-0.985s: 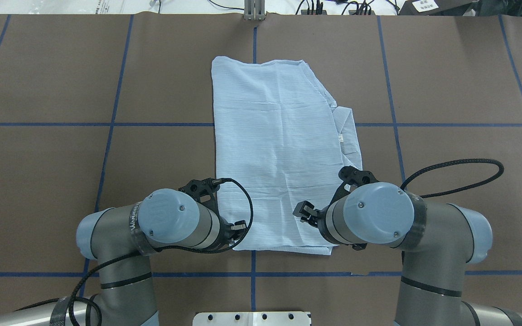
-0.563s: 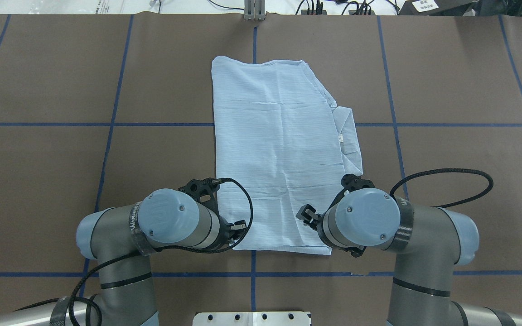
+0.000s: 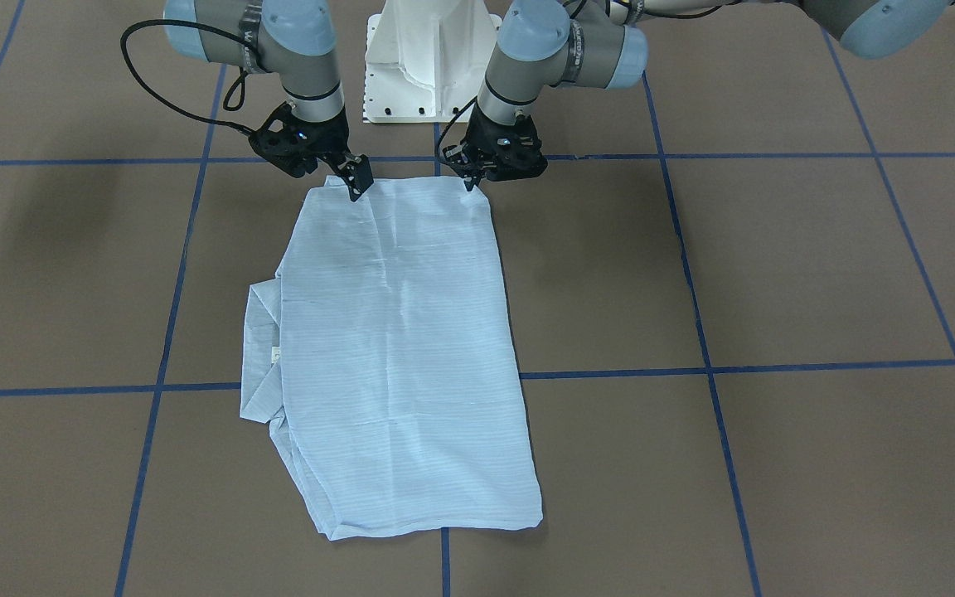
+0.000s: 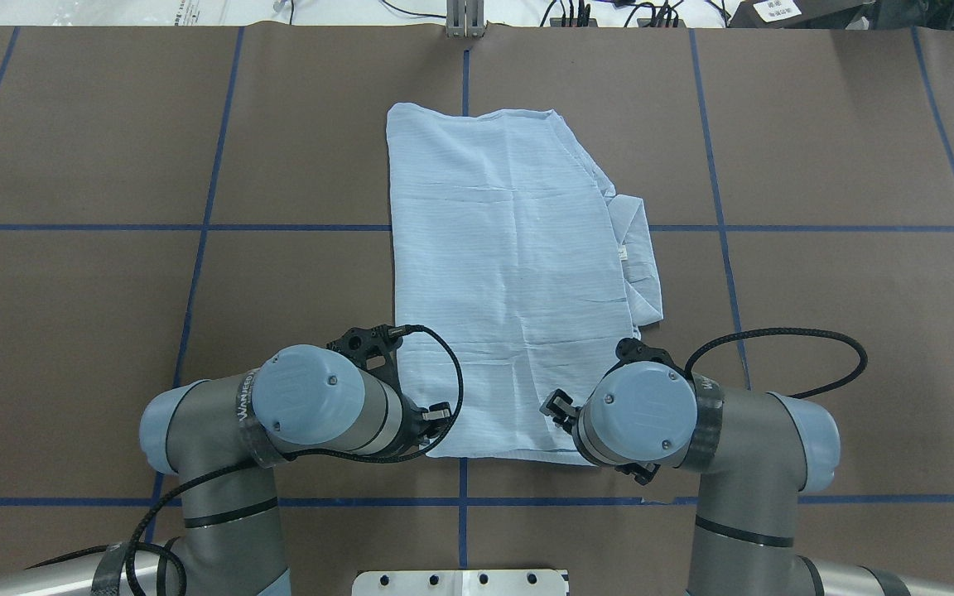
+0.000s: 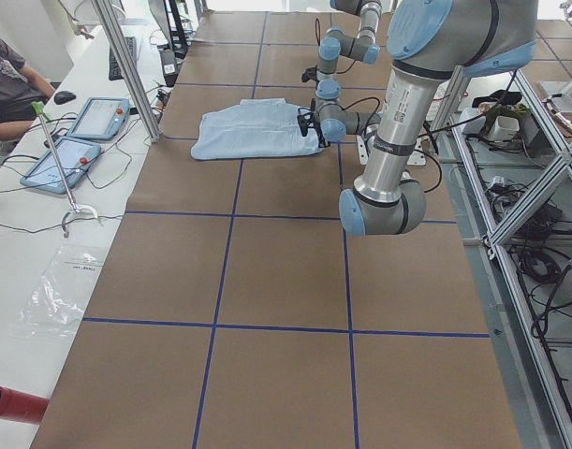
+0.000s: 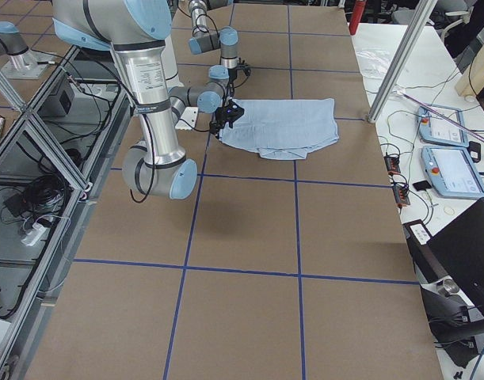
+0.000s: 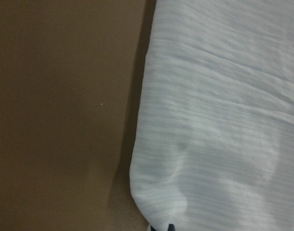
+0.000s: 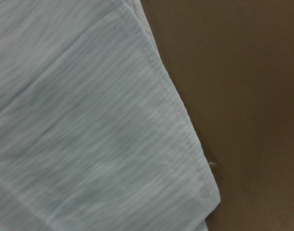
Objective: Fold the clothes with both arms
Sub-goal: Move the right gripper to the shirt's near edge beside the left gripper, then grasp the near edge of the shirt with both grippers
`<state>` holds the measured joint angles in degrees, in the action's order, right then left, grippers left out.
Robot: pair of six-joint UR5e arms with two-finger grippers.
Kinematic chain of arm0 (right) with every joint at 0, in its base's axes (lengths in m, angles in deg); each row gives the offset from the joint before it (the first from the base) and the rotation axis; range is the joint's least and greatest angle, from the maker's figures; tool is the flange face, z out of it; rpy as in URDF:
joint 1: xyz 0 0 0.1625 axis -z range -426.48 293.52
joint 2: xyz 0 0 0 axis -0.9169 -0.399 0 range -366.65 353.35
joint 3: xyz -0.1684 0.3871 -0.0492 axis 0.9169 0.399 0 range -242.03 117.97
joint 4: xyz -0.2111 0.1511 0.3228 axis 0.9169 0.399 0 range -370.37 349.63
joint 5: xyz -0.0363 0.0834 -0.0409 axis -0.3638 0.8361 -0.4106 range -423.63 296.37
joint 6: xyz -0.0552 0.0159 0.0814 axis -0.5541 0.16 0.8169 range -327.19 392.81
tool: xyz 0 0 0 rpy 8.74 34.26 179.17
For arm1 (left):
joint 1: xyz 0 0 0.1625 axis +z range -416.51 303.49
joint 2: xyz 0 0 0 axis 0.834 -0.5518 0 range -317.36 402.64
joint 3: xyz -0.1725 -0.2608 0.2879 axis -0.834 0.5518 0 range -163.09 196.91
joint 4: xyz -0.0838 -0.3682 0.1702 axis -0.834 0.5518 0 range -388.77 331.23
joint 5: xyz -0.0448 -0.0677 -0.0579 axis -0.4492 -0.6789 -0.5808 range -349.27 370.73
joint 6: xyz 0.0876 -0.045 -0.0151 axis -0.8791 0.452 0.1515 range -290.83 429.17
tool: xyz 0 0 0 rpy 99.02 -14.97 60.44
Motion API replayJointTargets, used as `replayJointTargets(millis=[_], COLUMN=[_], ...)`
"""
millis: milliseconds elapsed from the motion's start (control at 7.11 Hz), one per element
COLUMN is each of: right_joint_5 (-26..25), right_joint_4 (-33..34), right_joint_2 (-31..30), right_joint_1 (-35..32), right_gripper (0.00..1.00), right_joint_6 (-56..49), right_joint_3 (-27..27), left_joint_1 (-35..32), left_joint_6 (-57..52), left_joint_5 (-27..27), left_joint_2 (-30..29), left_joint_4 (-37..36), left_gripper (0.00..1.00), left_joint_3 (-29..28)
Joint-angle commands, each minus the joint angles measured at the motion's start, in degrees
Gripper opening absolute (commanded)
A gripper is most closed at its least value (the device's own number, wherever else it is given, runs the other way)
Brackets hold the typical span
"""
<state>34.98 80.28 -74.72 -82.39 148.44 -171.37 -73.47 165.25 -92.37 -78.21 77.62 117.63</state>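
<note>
We see the pale-blue striped shirt [image 4: 510, 273] lying flat in the middle of the brown table [image 4: 816, 124]. It is folded into a long panel that runs from the robot's edge toward the far side. Its collar [image 4: 641, 265] and a small white neck label [image 4: 623, 251] stick out along the right edge, about halfway up.

Both arms reach down to the shirt's near end. The left tool [image 3: 472, 182] sits at the near left corner and the right tool [image 3: 357, 187] at the near right corner, each with its tips down at the cloth. The left tool is closed at the fabric's edge, but we cannot tell from any view whether the right tool is spread or pinching the fabric.

The left wrist camera shows a rounded, folded corner of the shirt against the bare table. The right wrist camera shows a stitched hem corner. Blue tape lines [image 4: 195, 273] cross the table in a grid, and the white pedestal [image 3: 432, 58] stands between the arms.
</note>
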Motion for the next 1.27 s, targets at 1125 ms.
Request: replayJointTargets(millis=[1125], right_joint_5=[-0.09], right_joint_4=[0.05], right_joint_2=[0.40], right_joint_1=[0.53], right_gripper=[0.96], right_joint_6=[0.04], right_joint_3=[1.23], left_joint_1=[0.00], left_joint_6=[-0.02], left_joint_5=[0.00], left_joint_2=[-0.10], left_joint_4=[0.04], left_gripper=[0.00], left_joint_3=[-0.17])
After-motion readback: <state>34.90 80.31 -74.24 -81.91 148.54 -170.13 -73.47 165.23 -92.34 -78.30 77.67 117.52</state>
